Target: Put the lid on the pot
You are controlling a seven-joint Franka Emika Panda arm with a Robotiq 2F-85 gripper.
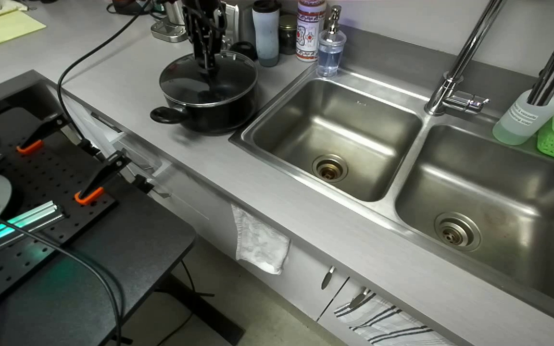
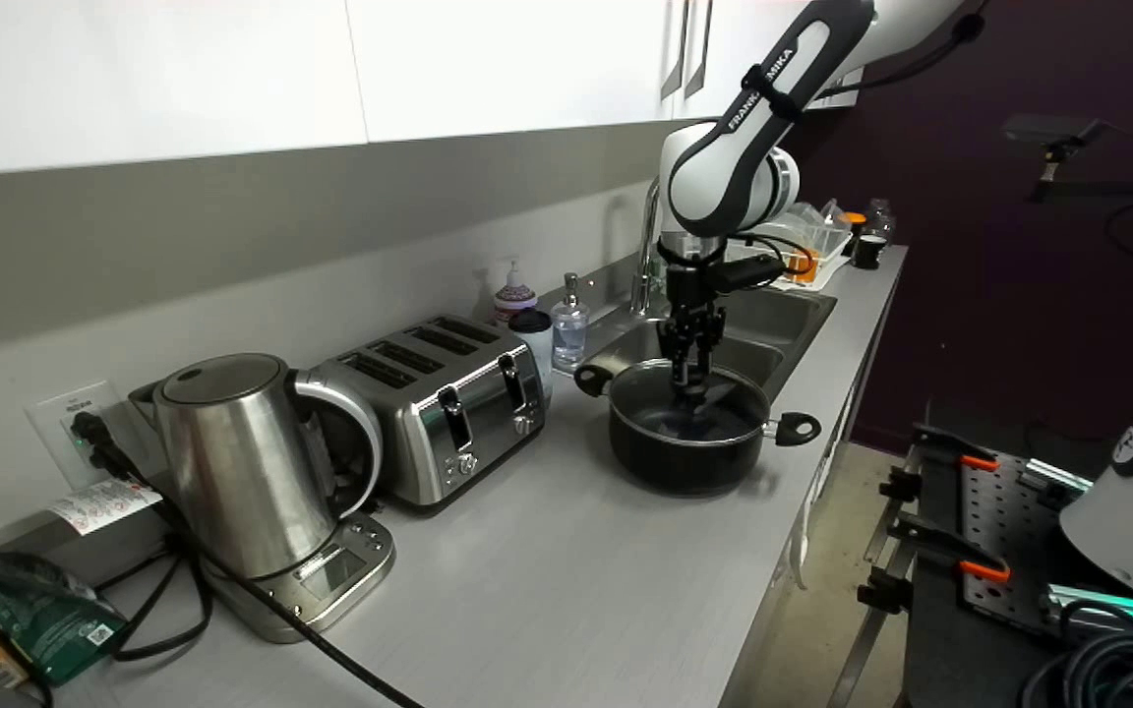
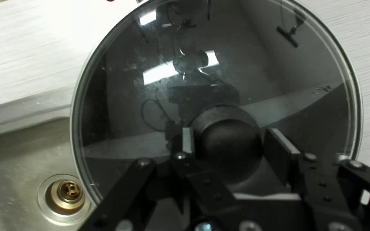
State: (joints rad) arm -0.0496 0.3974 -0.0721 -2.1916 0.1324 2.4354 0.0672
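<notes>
Lid of round, see-through glass with a thin metal rim lies over the black pot, covering its top. The gripper hangs at the lid's dark knob, its two fingers apart, at nine and three o'clock from the knob in the wrist view, where a sink drain shows at eight o'clock. In an exterior view, a silver toaster stands at nine o'clock from the pot.

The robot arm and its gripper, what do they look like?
The arm is white, rounded casing with dark trim lettered FRANKA EMIKA, a black strap and black cables. The gripper is black and angular, with jointed fingers, small silvery screws and flat, grey-edged pads.
</notes>
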